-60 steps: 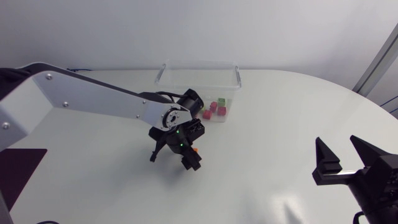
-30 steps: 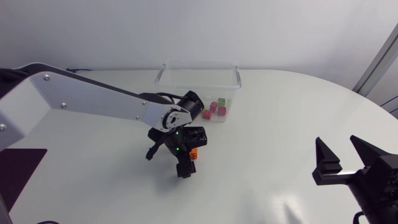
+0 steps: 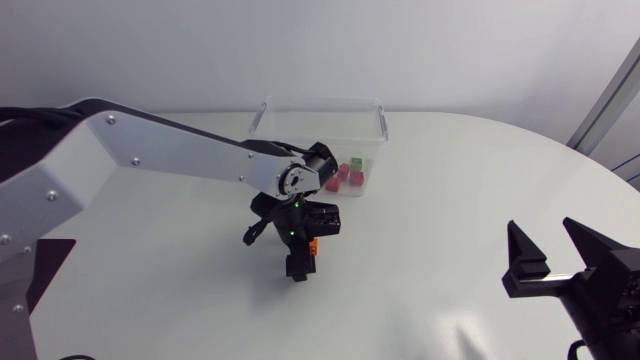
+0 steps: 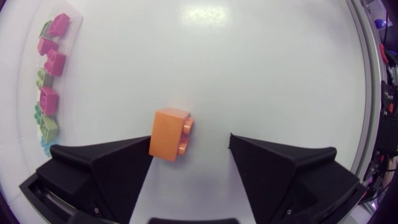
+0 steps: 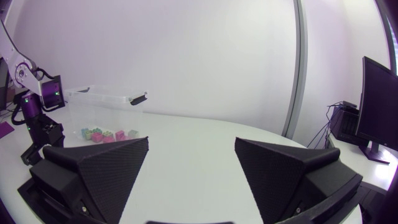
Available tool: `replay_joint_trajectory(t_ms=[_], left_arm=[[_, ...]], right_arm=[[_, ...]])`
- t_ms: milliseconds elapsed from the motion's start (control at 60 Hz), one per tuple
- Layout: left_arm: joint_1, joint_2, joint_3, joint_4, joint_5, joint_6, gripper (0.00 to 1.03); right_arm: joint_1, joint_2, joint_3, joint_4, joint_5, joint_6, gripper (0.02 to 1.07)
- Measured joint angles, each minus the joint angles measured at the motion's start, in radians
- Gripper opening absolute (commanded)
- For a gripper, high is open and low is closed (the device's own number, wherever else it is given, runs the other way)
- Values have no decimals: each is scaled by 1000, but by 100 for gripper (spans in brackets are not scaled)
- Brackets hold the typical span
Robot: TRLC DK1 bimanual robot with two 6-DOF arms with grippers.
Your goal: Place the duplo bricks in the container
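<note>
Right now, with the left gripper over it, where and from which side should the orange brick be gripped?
From straight above, where the left gripper hangs open. The orange brick seems to lie on its side, studs toward one finger, base by the other. Closing would likely pinch those two ends. Centring first should help, since it sits nearer one finger.

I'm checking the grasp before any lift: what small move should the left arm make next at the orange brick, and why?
Probably close the left gripper on the orange brick. The gripper is open and the brick sits on the table between its fingers. It lies against one finger, with a clear gap to the other.
</note>
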Motion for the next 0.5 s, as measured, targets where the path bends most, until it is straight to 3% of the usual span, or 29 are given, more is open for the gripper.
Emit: replay_joint_trajectory(t_ms=[200, 500], left_arm=[[0, 14, 21, -3, 10, 1, 35], [24, 25, 34, -19, 46, 11, 32]], right_arm=[[0, 0, 0, 0, 0, 0, 102], [0, 0, 0, 0, 0, 0, 102]])
